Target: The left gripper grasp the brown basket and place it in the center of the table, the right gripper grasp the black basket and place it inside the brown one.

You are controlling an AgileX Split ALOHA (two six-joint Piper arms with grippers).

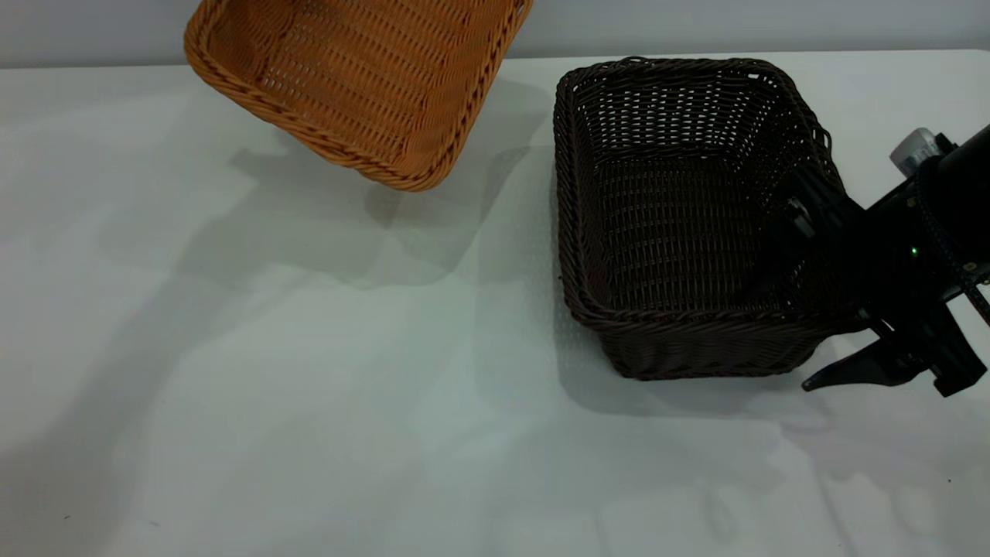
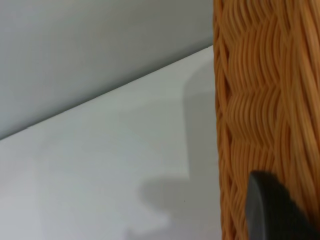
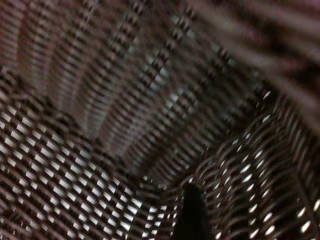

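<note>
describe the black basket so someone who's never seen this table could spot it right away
On the pale table, look right of centre: the black basket sits flat there, with the right gripper at its right wall. The brown basket is orange-tan and tilted up at the back left; this one is near-black.

A plain pale grey wall (image 1: 773, 23) runs across the back of the scene, bare and evenly toned. It meets the far edge of a wide, flat, pale grey-white table (image 1: 309, 402), whose matte top fills nearly the whole exterior view. Light falls from above and from more than one side: several soft, overlapping grey shadows spread across the tabletop. In the left wrist view the same wall (image 2: 90, 55) and tabletop (image 2: 110, 175) meet along a straight slanting line.
</note>
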